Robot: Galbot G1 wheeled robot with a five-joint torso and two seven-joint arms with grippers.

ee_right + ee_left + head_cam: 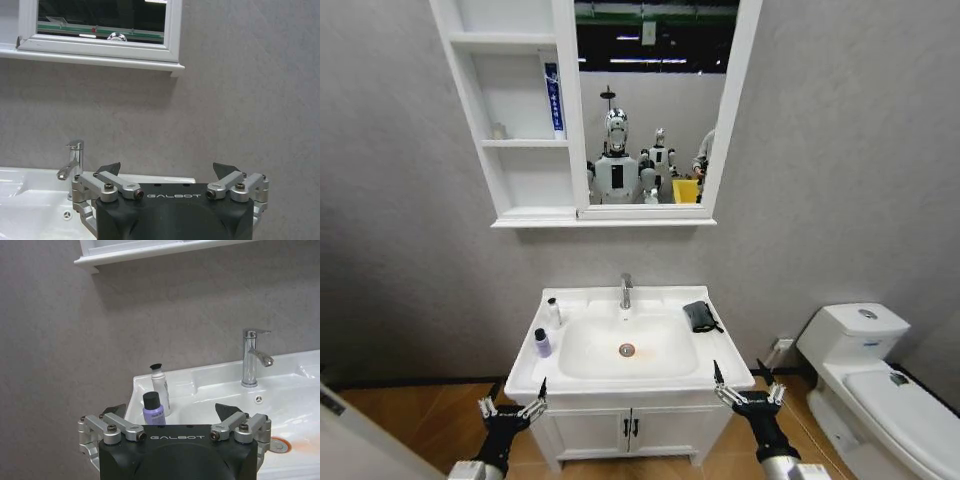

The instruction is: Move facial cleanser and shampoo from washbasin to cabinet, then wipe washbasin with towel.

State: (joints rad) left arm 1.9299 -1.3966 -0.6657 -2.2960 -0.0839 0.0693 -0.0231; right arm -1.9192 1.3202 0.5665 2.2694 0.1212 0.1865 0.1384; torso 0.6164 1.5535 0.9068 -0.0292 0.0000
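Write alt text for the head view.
A white washbasin with a chrome tap holds two small bottles at its left and a dark towel at its right. Both grippers, left and right, hover open below; a cabinet hangs above.

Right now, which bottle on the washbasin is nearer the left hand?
The purple bottle with the black cap; the taller white bottle stands behind it, closer to the wall.

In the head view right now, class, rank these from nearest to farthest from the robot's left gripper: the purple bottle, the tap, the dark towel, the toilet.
1. Purple bottle, on the washbasin's left rim, just beyond the left gripper.
2. Tap, at the middle of the back edge.
3. Dark towel, on the right rim.
4. Toilet, off to the far right.
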